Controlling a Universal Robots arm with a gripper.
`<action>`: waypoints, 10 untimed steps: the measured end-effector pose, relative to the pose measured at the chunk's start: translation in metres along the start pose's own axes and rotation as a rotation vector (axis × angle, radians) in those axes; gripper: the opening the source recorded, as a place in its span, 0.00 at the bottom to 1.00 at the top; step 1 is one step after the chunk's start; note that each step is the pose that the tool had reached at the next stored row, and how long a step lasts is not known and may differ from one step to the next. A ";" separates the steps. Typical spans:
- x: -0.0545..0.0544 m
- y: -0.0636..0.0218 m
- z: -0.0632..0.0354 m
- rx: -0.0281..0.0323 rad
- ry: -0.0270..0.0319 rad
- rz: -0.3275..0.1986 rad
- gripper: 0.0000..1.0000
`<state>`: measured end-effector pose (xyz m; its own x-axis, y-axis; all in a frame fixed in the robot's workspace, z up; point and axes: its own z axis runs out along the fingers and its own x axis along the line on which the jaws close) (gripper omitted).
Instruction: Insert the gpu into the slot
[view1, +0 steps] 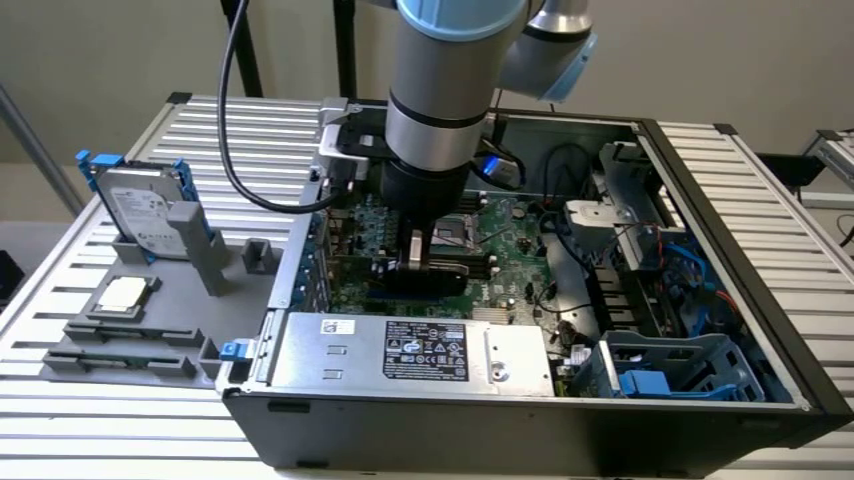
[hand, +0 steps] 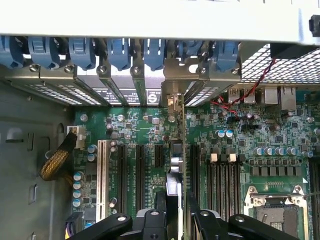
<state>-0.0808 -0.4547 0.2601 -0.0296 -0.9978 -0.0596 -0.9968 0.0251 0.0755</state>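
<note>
The gpu (view1: 424, 281) is a thin black card standing on edge over the green motherboard (view1: 514, 240) inside the open computer case. My gripper (view1: 420, 262) comes straight down from above and is shut on the card's upper edge. From the wrist the gpu (hand: 174, 170) appears edge-on between my two black fingers (hand: 150, 225), and its metal bracket (hand: 171, 97) lines up with an opening in the case's rear wall. The card's lower edge is down at the board among the expansion slots. The slot is hidden under the card.
Black expansion slots (hand: 131, 175) and a white one (hand: 102, 175) flank the card on one side; memory slots (hand: 222, 175) and the processor socket (hand: 272, 202) lie on the other. A silver power-supply box (view1: 414, 350) sits close by. Blue bracket latches (hand: 120, 50) line the rear wall.
</note>
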 end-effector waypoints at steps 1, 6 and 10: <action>0.000 0.0001 0.0000 0.0000 0.0001 0.000 0.26; 0.000 0.0000 0.0015 0.0001 -0.0001 -0.001 0.26; 0.000 -0.0001 0.0034 -0.0001 0.0002 -0.002 0.26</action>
<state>-0.0810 -0.4547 0.2567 -0.0280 -0.9978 -0.0595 -0.9969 0.0234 0.0755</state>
